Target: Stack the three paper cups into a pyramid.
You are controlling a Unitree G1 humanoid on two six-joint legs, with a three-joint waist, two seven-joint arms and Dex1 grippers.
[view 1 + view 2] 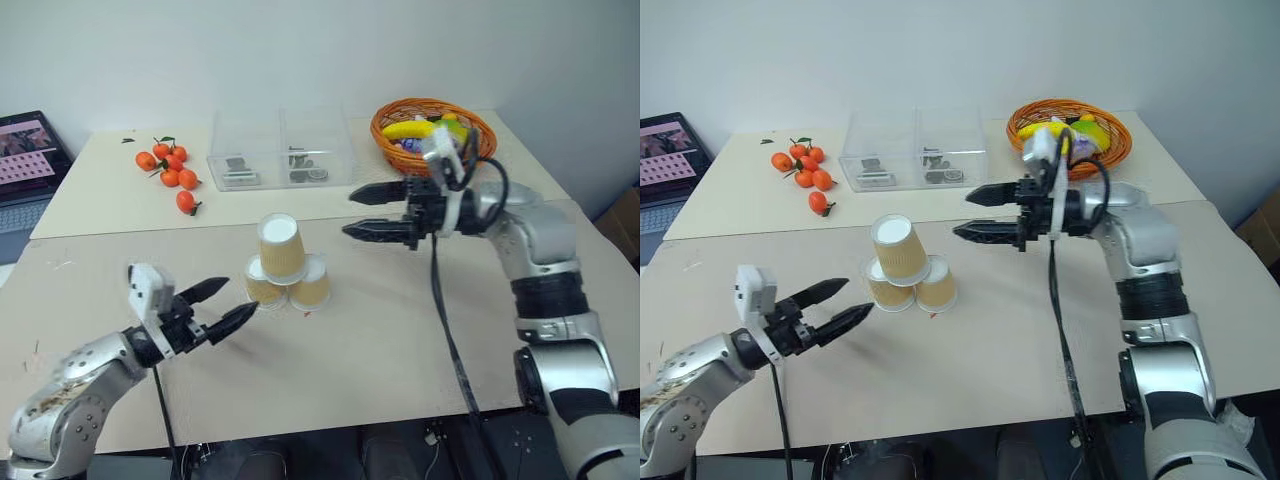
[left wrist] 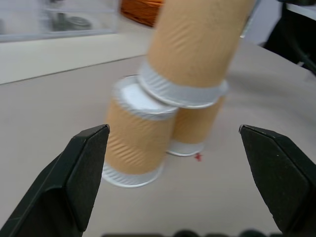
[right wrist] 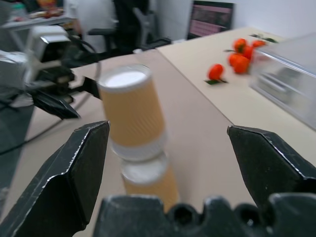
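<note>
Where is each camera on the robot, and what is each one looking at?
Left eye view: on the head, looking down over the table; both arms show, the left pincer and the right pincer both open, either side of the pyramid.
Right eye view: beside it, same scene.
Left wrist view: along its own open fingers, facing the pyramid from low down.
Right wrist view: along its own fingers, facing the top cup, the left pincer beyond.
All four share the pyramid.
</note>
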